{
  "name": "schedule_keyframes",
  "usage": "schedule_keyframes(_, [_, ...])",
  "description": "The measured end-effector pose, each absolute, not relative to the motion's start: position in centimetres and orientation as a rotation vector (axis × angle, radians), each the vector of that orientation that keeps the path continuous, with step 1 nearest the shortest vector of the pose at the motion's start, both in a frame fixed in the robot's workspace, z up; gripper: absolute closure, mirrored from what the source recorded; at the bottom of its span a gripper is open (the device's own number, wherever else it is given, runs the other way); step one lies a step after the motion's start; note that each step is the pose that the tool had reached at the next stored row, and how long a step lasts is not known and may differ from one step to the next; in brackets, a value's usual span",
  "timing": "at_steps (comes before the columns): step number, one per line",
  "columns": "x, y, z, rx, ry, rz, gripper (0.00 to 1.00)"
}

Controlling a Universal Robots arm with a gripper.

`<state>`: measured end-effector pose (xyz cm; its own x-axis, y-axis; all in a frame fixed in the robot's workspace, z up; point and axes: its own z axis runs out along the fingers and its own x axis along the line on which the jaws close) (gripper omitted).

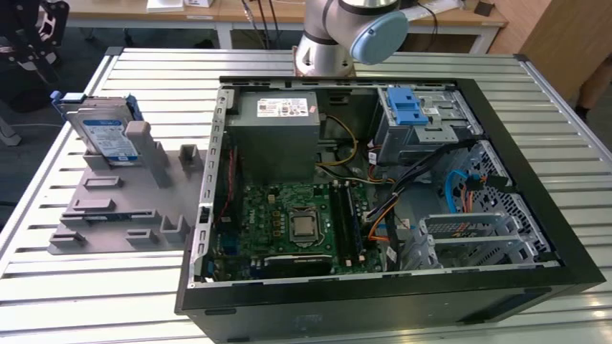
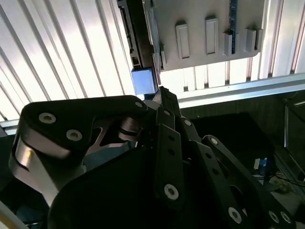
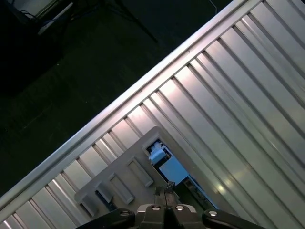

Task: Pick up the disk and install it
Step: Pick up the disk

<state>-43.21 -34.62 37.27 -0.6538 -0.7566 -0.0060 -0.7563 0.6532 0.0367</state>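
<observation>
Workshop: slatted bench (image 1: 96,287), opened computer (image 1: 383,304)

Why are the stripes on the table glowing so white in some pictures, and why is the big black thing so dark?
In the second wrist view, light glares off the metal table, washing it white; the gripper, close to the camera, looks dark. In the first wrist view, the table shows bright streaks, the floor beyond nearly black. The exterior view is evenly lit.
</observation>
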Motion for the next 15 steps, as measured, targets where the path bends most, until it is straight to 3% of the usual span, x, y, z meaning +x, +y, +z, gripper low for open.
schedule_keyframes(15, [-43.21,-34.62,37.2,1.572,-2.706,-0.053,0.89])
